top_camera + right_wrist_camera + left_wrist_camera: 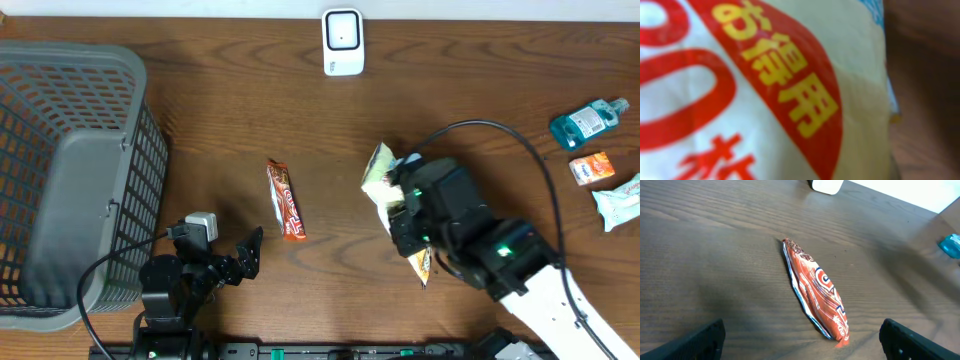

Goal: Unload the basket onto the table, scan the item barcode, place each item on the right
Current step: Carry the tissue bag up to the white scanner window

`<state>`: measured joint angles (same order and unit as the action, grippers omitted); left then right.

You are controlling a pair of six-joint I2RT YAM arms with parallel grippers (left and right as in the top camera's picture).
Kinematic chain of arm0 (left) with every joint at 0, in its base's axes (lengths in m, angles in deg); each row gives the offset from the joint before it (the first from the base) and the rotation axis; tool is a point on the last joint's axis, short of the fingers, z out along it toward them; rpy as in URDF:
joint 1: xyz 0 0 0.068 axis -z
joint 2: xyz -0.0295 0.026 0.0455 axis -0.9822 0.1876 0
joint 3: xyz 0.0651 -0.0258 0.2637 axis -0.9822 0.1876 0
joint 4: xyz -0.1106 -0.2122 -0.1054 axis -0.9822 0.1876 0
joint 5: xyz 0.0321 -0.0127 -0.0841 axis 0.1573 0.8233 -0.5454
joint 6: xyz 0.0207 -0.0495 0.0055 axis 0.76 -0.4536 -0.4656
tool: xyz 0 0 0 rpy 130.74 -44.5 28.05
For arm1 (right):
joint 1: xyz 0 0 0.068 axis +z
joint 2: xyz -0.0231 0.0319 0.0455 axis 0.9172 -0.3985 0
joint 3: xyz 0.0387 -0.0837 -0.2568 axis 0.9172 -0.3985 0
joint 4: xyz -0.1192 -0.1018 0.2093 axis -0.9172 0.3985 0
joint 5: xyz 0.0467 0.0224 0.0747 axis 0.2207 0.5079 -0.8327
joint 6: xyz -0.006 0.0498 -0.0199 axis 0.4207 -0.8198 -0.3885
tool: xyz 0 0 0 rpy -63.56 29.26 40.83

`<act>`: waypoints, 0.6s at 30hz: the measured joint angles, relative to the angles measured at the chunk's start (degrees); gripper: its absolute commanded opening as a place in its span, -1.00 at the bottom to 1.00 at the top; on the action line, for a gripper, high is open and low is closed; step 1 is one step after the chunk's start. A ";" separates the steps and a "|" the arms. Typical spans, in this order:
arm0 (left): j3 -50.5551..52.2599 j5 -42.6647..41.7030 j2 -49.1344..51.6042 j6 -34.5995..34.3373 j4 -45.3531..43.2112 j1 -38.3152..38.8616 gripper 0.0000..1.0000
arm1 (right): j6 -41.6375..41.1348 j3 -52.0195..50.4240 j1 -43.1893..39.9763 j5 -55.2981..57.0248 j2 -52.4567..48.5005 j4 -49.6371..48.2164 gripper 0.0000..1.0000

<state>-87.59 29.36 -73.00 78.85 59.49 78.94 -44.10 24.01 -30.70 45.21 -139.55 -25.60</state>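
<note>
Holds the left gripper [250, 254] spread wide and empty at the near edge, facing a red wrapped bar [285, 201] lying on the table [210, 110]. Grips a cream snack packet [379, 172] with red print in the clenched right gripper [405, 212], mid-table. Seems to have the pick-up done. Needs the packet's barcode, not visible here, brought to the white scanner [342, 42] at the far edge, well apart.

On my overhead feed, a grey mesh basket [148, 165] sits at the far left of the brown wooden tabletop [250, 100]. A red snack bar [285, 200] lies flat near the middle, well apart from the basket. At the right edge I see a teal bottle [588, 121], with a small orange packet [592, 167] just below it. A pale wrapped packet [620, 200] lies lowest of the three.
</note>
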 measured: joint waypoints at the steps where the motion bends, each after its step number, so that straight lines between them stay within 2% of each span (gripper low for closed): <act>1: 0.00 0.00 0.00 0.00 0.00 0.00 0.97 | 0.02 0.00 0.83 1.99 -0.63 -0.50 -0.98; 6: 0.00 0.00 0.00 0.00 0.00 0.00 0.97 | 0.26 -0.02 3.32 14.01 -6.69 -6.73 -0.97; 8: 0.00 0.00 0.00 0.02 0.00 0.00 0.97 | 1.27 -0.02 3.13 19.52 -10.97 -12.13 -0.98; 13: 0.00 0.00 0.00 0.00 0.00 0.00 0.97 | 5.68 0.07 1.99 26.16 -20.70 -26.03 -0.98; 18: 0.00 0.00 0.00 0.00 0.00 0.00 0.97 | 9.51 2.71 -0.52 30.51 -29.92 -32.61 -0.99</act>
<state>-87.59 29.36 -73.00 78.85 59.49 78.94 -34.60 26.72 -31.23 75.72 -169.47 -58.21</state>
